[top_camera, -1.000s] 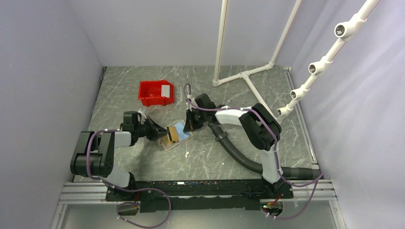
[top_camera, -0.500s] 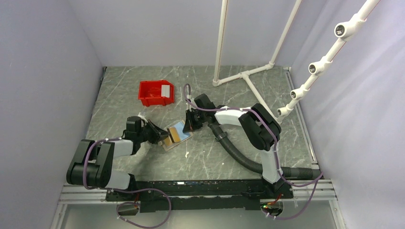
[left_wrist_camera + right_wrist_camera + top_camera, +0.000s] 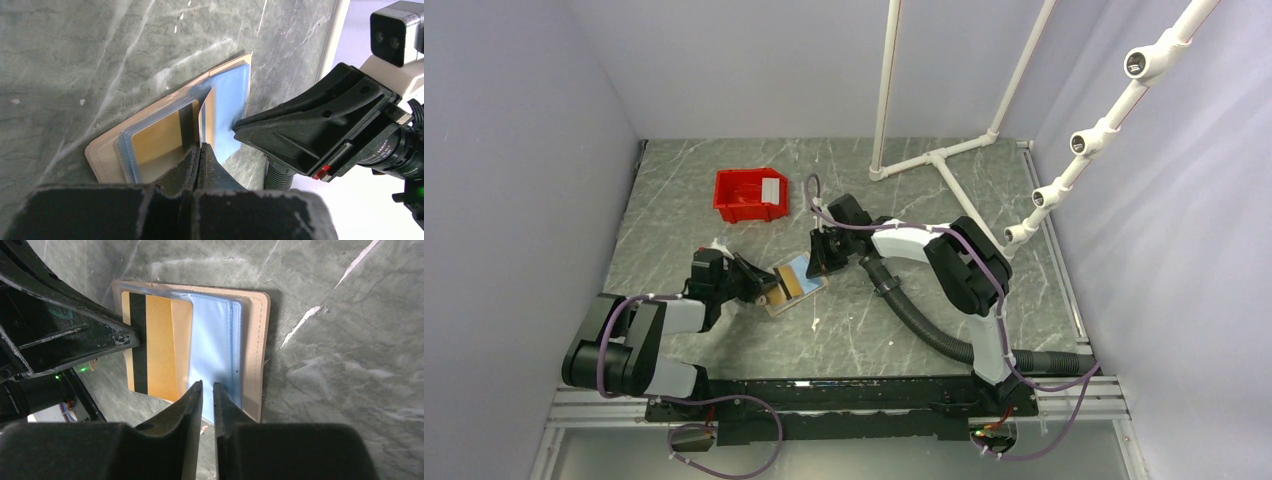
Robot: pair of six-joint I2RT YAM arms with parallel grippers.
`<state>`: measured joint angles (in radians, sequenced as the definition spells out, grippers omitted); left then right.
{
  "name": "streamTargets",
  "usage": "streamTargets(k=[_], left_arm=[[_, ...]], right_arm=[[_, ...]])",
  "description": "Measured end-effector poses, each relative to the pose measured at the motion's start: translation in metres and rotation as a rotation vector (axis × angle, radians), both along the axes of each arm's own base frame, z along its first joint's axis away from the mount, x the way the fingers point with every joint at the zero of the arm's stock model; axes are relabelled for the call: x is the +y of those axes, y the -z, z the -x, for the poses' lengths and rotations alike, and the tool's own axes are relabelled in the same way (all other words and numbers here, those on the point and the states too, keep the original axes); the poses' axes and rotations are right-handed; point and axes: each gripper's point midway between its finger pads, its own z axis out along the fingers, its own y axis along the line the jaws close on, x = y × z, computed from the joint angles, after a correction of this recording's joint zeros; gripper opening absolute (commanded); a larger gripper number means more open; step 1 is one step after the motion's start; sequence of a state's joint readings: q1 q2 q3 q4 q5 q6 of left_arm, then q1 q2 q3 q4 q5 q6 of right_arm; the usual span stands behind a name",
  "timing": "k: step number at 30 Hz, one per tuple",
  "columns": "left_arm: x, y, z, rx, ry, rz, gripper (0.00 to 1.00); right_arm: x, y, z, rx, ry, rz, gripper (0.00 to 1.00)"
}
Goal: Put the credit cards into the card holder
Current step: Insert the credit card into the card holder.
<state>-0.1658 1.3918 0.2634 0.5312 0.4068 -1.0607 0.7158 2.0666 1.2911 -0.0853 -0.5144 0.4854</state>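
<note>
The tan card holder [image 3: 792, 283] lies open on the table, its blue plastic sleeves [image 3: 215, 340] facing up. A gold-brown credit card [image 3: 160, 345] with a black stripe is tilted up off the holder. My left gripper [image 3: 767, 285] is shut, and its tip [image 3: 201, 146] holds the card's outer edge by the stripe. My right gripper [image 3: 207, 385] hovers over the holder's opposite side with its jaws a narrow gap apart; blue sleeve shows through the gap. A whitish-grey rectangle [image 3: 772, 189] sits at the right end of the red bin.
The red plastic bin [image 3: 746, 197] stands behind the holder to the left. A white pipe frame [image 3: 934, 160] rises at the back right. The right arm's corrugated hose [image 3: 924, 325] lies across the table. Walls close in on both sides.
My right gripper's jaws have parted slightly over the blue sleeve. My left arm has sunk lower and nudged its tip toward the holder. The holder and gold card stay in place.
</note>
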Motion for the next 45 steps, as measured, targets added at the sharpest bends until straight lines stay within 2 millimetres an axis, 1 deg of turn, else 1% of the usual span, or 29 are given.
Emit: streamTargets(k=[5, 8, 14, 17, 20, 25, 28, 33, 34, 36, 38, 41, 42, 45], left_arm=[[-0.001, 0.001, -0.001, -0.001, 0.001, -0.002, 0.0], [-0.001, 0.002, 0.0, 0.001, 0.002, -0.003, 0.0], [-0.003, 0.003, -0.001, -0.003, 0.008, -0.002, 0.0], [-0.007, 0.003, -0.003, -0.006, 0.018, -0.006, 0.0], [-0.014, 0.001, -0.007, -0.015, 0.031, -0.009, 0.0], [-0.026, 0.004, -0.014, -0.025, 0.042, -0.035, 0.0], [-0.031, 0.006, -0.02, -0.038, 0.024, -0.065, 0.0], [-0.034, 0.009, -0.023, -0.04, -0.008, -0.096, 0.0], [-0.035, 0.009, -0.023, -0.036, -0.009, -0.098, 0.02], [-0.037, 0.007, -0.023, -0.023, -0.008, -0.105, 0.1], [-0.038, 0.006, -0.022, -0.01, -0.005, -0.112, 0.13], [-0.038, 0.007, -0.015, 0.026, 0.004, -0.127, 0.22], [-0.037, 0.008, -0.012, 0.041, 0.005, -0.132, 0.24], [-0.035, 0.009, -0.003, 0.076, 0.012, -0.14, 0.26]], right_arm=[[-0.005, -0.004, -0.006, -0.018, -0.014, 0.035, 0.29], [-0.007, -0.004, -0.005, -0.02, -0.025, 0.044, 0.31], [-0.007, -0.002, -0.004, -0.02, -0.038, 0.044, 0.23], [-0.005, -0.001, -0.002, -0.009, -0.044, 0.031, 0.18], [-0.003, 0.0, -0.001, 0.006, -0.044, 0.013, 0.16], [0.001, 0.0, 0.004, 0.028, -0.051, -0.016, 0.15], [-0.001, 0.001, 0.003, 0.043, -0.042, -0.021, 0.15], [-0.005, 0.001, 0.0, 0.052, -0.025, -0.017, 0.19], [-0.006, 0.0, 0.0, 0.048, -0.024, -0.014, 0.2], [-0.008, -0.001, -0.001, 0.041, -0.02, -0.004, 0.22], [-0.011, -0.001, -0.002, 0.04, -0.015, 0.0, 0.26], [-0.017, -0.002, -0.001, 0.043, -0.006, 0.004, 0.29], [-0.018, -0.002, -0.001, 0.044, -0.004, 0.006, 0.3], [-0.024, -0.002, -0.002, 0.045, 0.002, 0.015, 0.31]])
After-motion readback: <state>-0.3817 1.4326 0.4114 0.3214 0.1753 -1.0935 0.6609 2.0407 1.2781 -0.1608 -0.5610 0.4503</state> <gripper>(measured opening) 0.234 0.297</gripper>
